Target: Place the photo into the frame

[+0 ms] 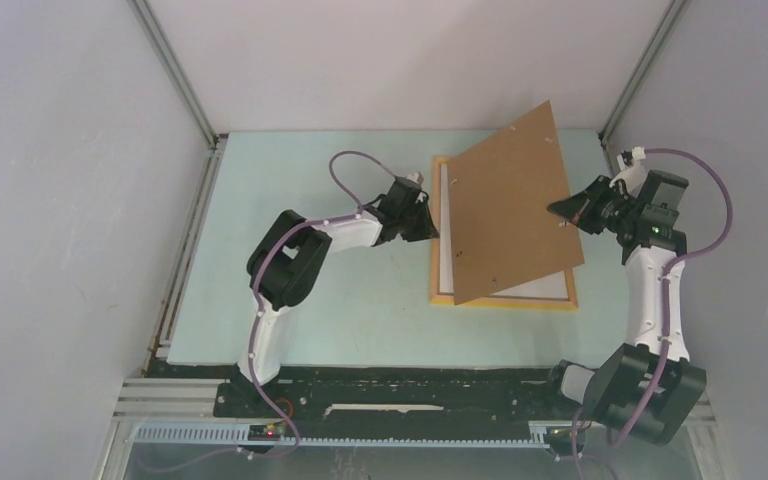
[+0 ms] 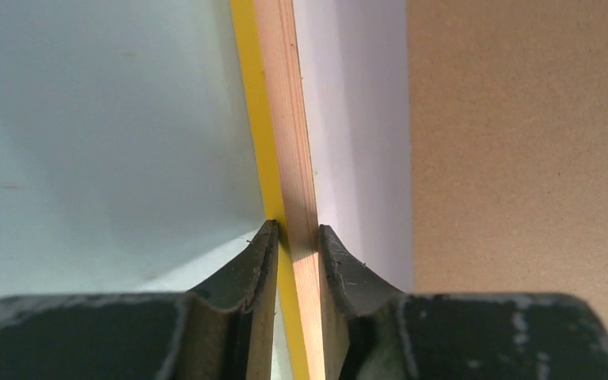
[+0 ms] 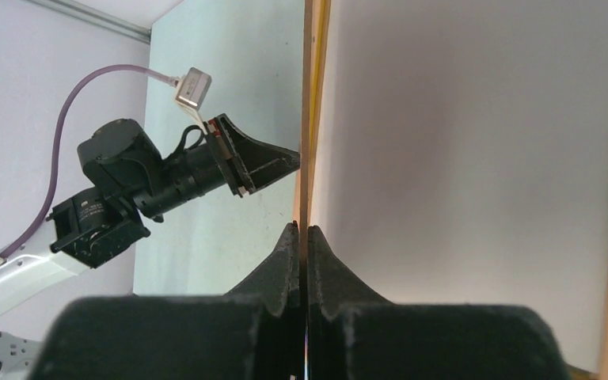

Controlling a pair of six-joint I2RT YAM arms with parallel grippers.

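Table (image 1: 300, 300) — left hand (image 2: 297, 233) pinches frame (image 2: 289, 119), right hand (image 3: 302, 229) board (image 1: 510, 200).

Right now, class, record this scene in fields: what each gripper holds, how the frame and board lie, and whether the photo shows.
left gripper: shut on the frame, left rail
right gripper: shut on the board, right edge
frame: flat on the table
board: tilted, one side lifted over the frame
photo: printed side not seen; a white sheet lies inside the frame
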